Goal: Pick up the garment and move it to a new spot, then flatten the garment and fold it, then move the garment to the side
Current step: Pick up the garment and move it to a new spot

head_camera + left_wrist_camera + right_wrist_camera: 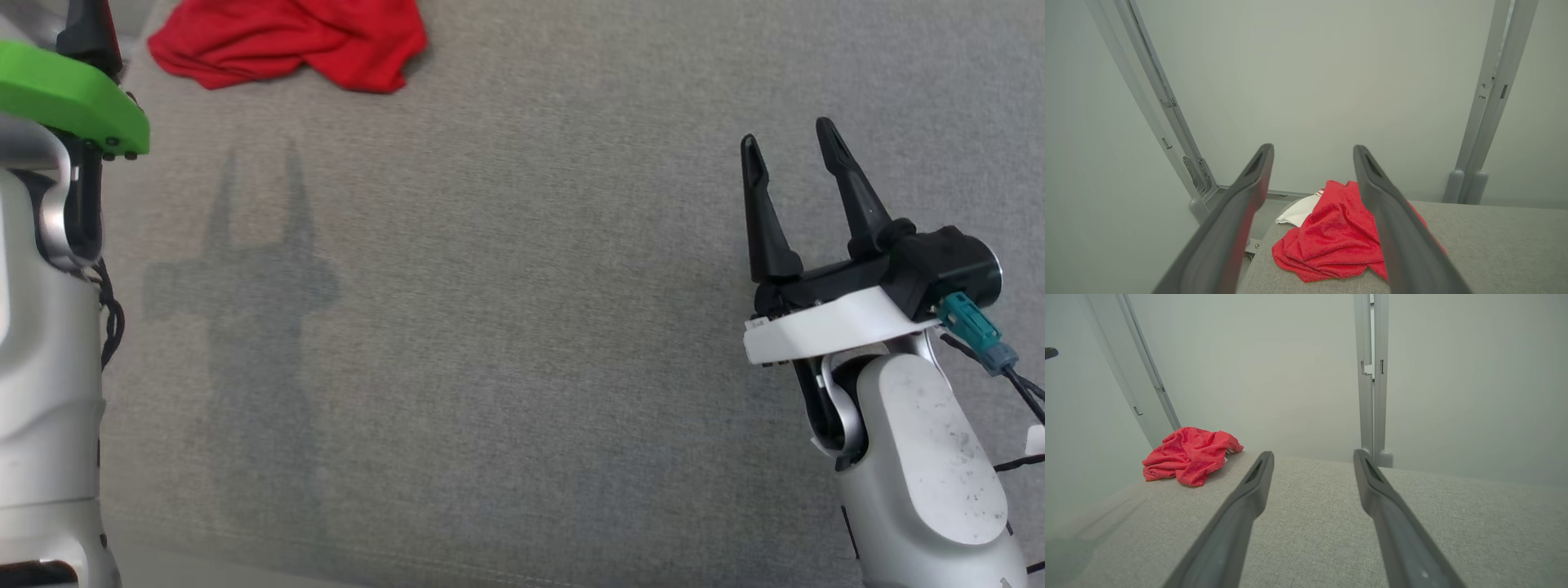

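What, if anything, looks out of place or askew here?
The red garment lies crumpled near the far left corner of the grey table, white cloth poking out behind it. Nothing else stands out.

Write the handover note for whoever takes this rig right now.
Left hand: open and empty, pointing toward the red garment, not touching it.
Right hand: open and empty, on the right side of the grey tabletop, well away from the garment.
The garment lies crumpled at the table's far left corner.
Done: nothing yet.
Left: pick it up, move it, flatten it, fold it, set it aside.
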Controlling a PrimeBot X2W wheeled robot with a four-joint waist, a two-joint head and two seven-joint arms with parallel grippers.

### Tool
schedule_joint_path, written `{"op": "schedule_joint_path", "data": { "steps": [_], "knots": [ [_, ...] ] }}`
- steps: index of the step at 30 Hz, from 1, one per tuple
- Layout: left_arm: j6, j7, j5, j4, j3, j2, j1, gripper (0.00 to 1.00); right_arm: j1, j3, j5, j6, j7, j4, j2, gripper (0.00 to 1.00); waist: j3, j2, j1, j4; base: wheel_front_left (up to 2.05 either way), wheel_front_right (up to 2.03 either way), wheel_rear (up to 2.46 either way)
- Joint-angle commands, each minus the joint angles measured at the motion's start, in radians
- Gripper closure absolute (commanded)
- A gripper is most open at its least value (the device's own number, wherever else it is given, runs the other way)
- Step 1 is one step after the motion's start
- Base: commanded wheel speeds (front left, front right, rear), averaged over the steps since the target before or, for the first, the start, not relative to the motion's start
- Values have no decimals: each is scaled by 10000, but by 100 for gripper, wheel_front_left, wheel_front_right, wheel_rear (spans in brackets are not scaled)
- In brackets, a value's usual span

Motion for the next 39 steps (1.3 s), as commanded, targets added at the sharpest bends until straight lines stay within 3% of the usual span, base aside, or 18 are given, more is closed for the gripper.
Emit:
{"op": "schedule_joint_path", "data": {
  "steps": [1, 8, 19, 24, 25, 27, 33, 39],
  "knots": [
    [-88, 164, 115, 418, -153, 115, -404, 0, -233, 17, -83, -7, 18, -153, -24, 0, 1825, 0, 0, -1722, 0, 0, 0],
    [-427, 735, -60, 2436, -763, -57, -1700, 0, -580, -67, -228, -7, 88, -794, -17, 0, 2801, 0, 0, -2223, 0, 0, 0],
    [-584, 997, -317, 4055, -1433, 193, -2372, 0, -636, 85, -413, -7, 192, -1806, -17, 0, 3233, 0, 0, -2300, 0, 0, 0],
    [57, 852, -4, 4674, -1479, 482, -2486, 0, -585, 212, -363, -7, 222, -2053, -18, 0, 3236, 0, 0, -2343, 0, 0, 0],
    [123, 847, 57, 4779, -1523, 519, -2489, 11, -578, 226, -350, -7, 228, -2066, -18, 0, 3231, 0, 0, -2350, 0, 0, 0],
    [252, 858, 89, 5007, -1564, 536, -2468, 97, -559, 229, -321, -7, 218, -2074, -18, 0, 3198, 0, 0, -2360, 0, 0, 0],
    [171, 418, 61, 5114, -1642, 497, -2523, 100, -461, 140, -192, -7, 57, -1873, -21, 0, 2799, 0, 0, -2361, 0, 0, 0],
    [-98, -787, 244, 4561, -2057, 189, -2210, 100, -277, 23, 81, -7, -183, -1410, -23, 0, 1725, 0, 0, -2385, 0, 0, 0]
  ]
}}
